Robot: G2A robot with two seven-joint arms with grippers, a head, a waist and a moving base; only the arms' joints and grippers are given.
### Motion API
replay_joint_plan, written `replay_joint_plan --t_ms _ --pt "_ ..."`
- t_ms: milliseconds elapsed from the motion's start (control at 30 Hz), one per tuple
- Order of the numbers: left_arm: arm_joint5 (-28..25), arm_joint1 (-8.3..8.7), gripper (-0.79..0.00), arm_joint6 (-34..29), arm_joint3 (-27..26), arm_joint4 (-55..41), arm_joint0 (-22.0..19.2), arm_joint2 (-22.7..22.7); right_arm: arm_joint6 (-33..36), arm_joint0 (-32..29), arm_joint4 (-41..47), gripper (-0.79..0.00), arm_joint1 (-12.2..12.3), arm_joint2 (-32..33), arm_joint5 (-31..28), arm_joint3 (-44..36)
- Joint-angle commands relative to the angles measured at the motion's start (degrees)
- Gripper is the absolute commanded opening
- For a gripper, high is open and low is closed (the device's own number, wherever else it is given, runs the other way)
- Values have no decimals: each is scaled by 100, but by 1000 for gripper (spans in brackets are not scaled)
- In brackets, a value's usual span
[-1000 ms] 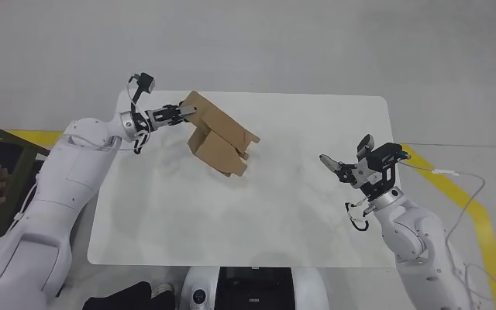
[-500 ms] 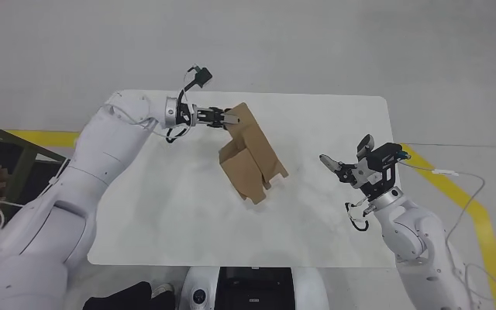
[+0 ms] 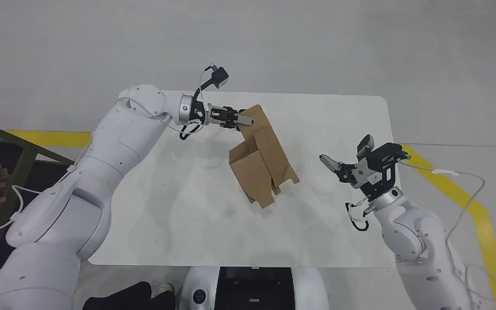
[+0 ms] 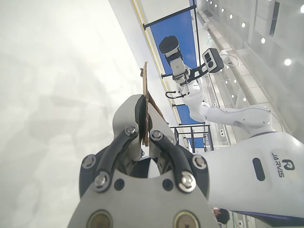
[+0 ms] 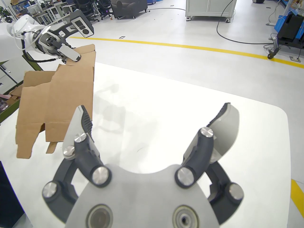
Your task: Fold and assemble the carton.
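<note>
Carton [image 3: 262,159], half-folded, hangs over table [image 3: 170,225] middle from one flap edge clamped in left gripper [image 3: 248,121]; such a thin pinch could slip or tear if it swings, with right gripper [image 3: 335,167] splayed, empty, near table's right edge.

The left end effector [image 3: 246,121] sits over the far side of the worktop [image 3: 155,225], its fingers pinched on the upper edge of the carton [image 3: 263,159]. The carton extends from that end effector toward the worktop's middle. The right end effector [image 3: 333,168], fingers spread, is well apart to the carton's right, pointing toward it.
</note>
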Motion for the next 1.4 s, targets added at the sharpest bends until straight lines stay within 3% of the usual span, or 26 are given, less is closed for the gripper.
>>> replay_joint_plan --t_ms 0,400,567,667,867,1100,1367 --pt "0 0 -785 0 0 0 0 0 0 0 0 0 0 0 0 0" --pt "0 0 -785 0 0 0 0 0 12 -8 126 0 -5 -18 -72 8" --pt "0 0 -785 0 0 0 0 0 474 23 327 0 9 -39 -347 -50" --pt "0 0 -785 0 0 0 0 0 1111 145 1162 0 20 -135 -829 45" --pt "0 0 -785 0 0 0 0 0 2367 593 3636 0 48 -360 -1635 652" --pt "0 0 -785 0 0 0 0 0 3836 1033 6028 0 86 -617 -1335 1216" --pt "0 0 -785 0 0 0 0 0 4972 1658 7869 0 56 -966 -923 2108"
